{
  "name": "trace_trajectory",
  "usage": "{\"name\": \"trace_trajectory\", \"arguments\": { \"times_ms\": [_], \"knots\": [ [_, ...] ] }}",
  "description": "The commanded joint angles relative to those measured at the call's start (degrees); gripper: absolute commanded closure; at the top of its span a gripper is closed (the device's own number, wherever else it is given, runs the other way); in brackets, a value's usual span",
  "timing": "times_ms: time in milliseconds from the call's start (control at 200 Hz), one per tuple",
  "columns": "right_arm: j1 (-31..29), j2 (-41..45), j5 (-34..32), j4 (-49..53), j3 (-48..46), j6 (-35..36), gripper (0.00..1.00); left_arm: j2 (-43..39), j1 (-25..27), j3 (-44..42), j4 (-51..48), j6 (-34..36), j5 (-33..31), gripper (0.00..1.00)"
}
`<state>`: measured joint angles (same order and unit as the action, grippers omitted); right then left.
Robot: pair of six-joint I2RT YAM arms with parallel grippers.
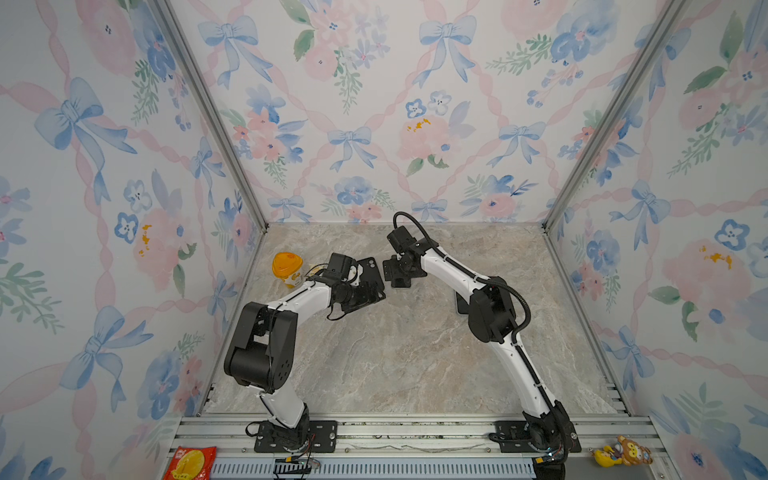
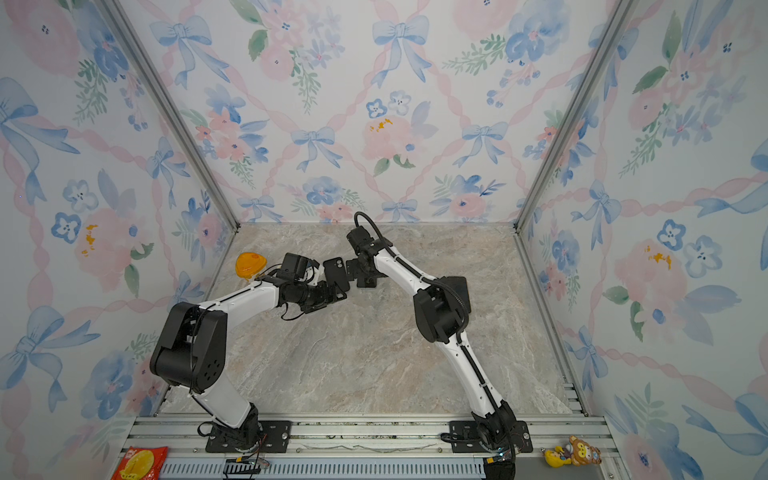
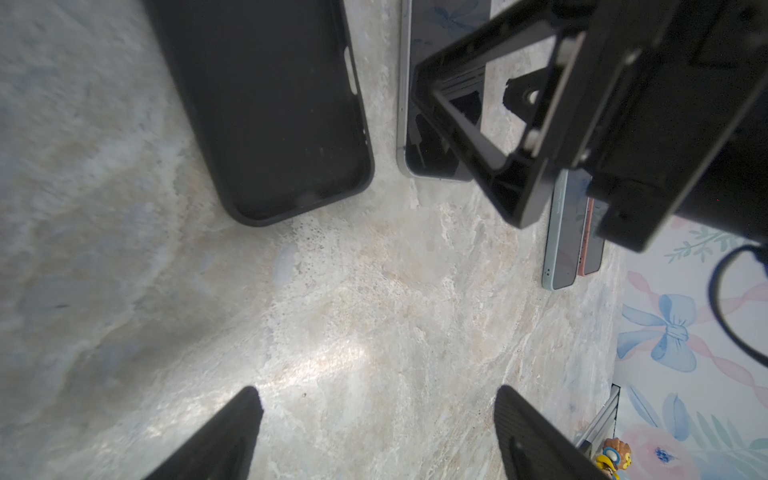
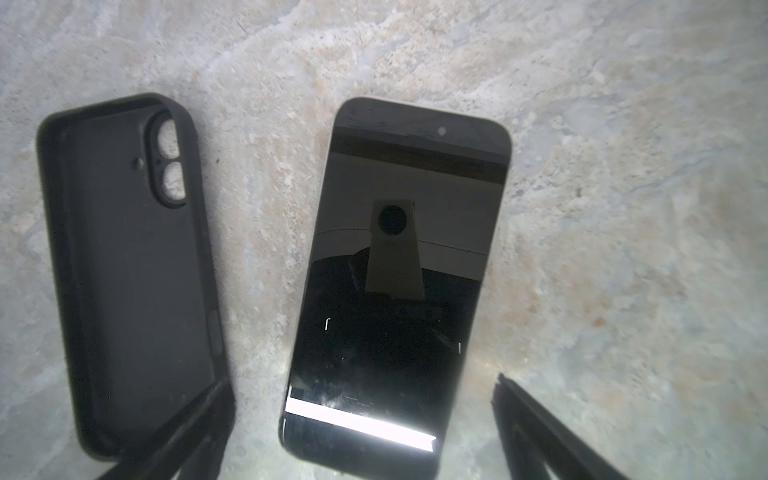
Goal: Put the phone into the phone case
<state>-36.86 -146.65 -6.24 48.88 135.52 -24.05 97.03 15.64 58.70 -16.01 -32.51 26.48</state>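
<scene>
Black and matte, the phone case lay open side up on the marble-patterned table. Its raised rim ran unbroken all round, and table showed through the two camera holes. Just beside it, across a narrow strip of bare table, the phone lay flat with its screen up. Its long edge was close to parallel with the case's long edge, only tilted a little. The two did not touch, and the phone was outside the case.

The right claw hung open over the phone's lower end, with one finger to each side of it. Table was visible between the phone's outer edge and the finger on that side. The finger on the case's side crossed in front of the case's corner in the right wrist view, and whether it touched there could not be told. The left claw was open too and held nothing, poised over bare table short of the case's bottom edge.

In both top views the two claws stood close together toward the back left of the table, while bare table stretched broadly toward the front and right. A yellow-lidded cup stood by the table's left edge. Two more phones lay side by side, long edges together, well apart from the case.
</scene>
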Motion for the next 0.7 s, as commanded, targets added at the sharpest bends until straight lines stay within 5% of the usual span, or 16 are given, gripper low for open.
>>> {"name": "trace_trajectory", "arguments": {
  "times_ms": [0,200,505,695],
  "knots": [
    [-0.1,-3.2,0.3,3.2,3.4,-0.7,0.01,-0.5,-0.6,-0.4,-0.7,0.9,0.9,0.11],
    [-0.9,-6.5,-3.4,5.0,5.6,0.7,0.02,-0.2,-0.6,-0.7,-0.7,1.1,0.9,0.11],
    [-0.8,-7.2,-0.4,5.9,4.2,-1.0,0.18,-1.1,-2.0,-0.6,-0.7,1.1,0.4,0.12],
    [-0.8,-5.6,-0.2,5.5,2.3,0.0,0.26,1.8,-3.3,6.3,-6.1,3.0,-6.5,0.15]
  ]
}}
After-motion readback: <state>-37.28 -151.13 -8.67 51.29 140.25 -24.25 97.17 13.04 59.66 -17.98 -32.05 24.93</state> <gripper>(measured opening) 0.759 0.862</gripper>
